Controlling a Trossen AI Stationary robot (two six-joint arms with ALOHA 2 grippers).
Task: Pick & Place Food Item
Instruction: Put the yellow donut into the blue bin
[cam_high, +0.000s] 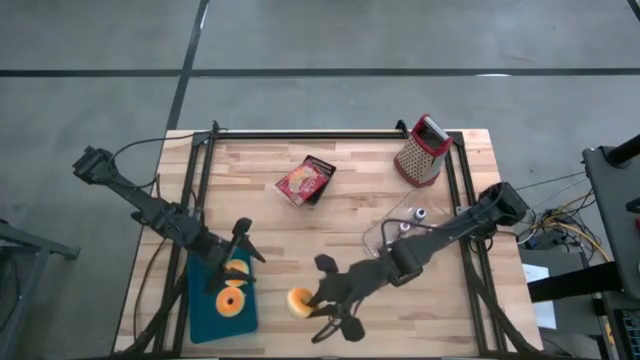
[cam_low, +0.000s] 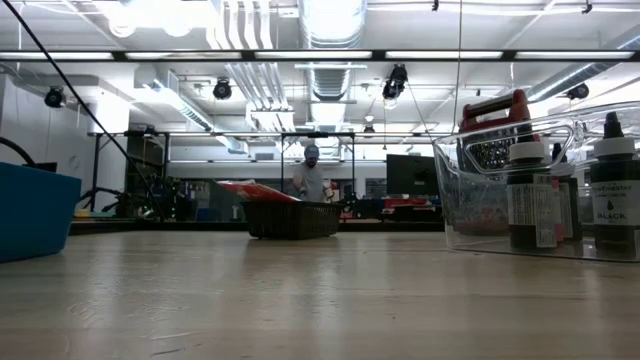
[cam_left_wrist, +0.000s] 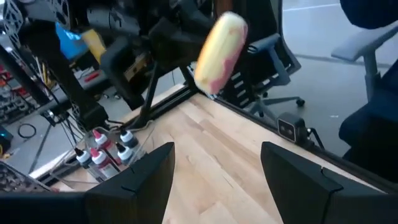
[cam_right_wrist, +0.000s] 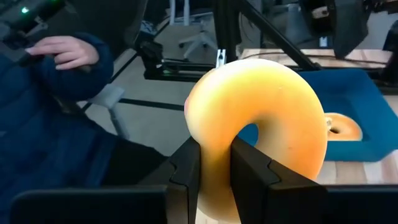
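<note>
The wooden bench (cam_high: 350, 210) is spanned by both dark arms, and near its left front corner a blue tray (cam_high: 205, 310) is seen with two donuts already lying in it. Toward the back, a red snack packet (cam_high: 306, 181) and a red-handled grater (cam_high: 421, 152) are set well apart from the work, and a clear bin of small bottles (cam_high: 400, 228) is placed beside the right arm. In the room beyond the bench, a person's hand and a blue sleeve are caught in the right wrist view. The left hand (cam_high: 238, 262) is held over the tray with its fingers spread apart and nothing between them. The right hand (cam_high: 322, 297) is clamped on a yellow donut (cam_right_wrist: 261, 134), the ring being pinched through its hole and raised just beside the tray's right edge. The carry is judged to be near its end, with the donut still to be moved toward the open left hand. A collision is the chief risk, since the tray space is occupied by the left hand; the soft ring could also be released short of the tray wall or dropped onto the donuts already there and rolled off.
</note>
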